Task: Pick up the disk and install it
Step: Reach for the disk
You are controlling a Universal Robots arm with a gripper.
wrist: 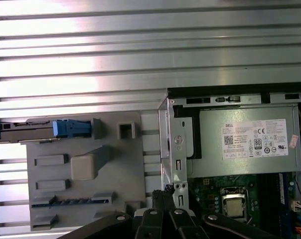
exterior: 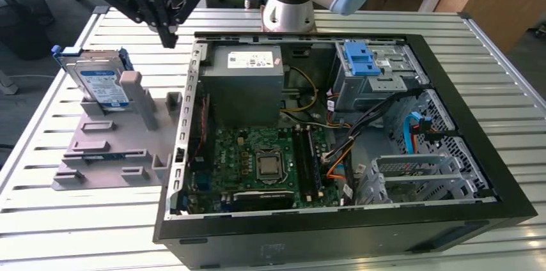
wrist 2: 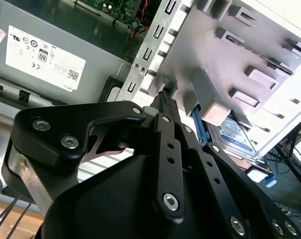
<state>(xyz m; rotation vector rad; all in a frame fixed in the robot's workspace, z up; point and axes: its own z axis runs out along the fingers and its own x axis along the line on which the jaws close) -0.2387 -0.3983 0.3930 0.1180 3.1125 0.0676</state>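
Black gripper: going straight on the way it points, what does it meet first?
Likely the open computer case's silver perforated edge rail, or the slatted metal table right beside it; depth is unclear.

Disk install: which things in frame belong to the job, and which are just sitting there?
In the job:
disk, standing in the grey holder
gripper, shut and empty, near the case's corner
open computer case

Just there:
power supply
motherboard
slatted table
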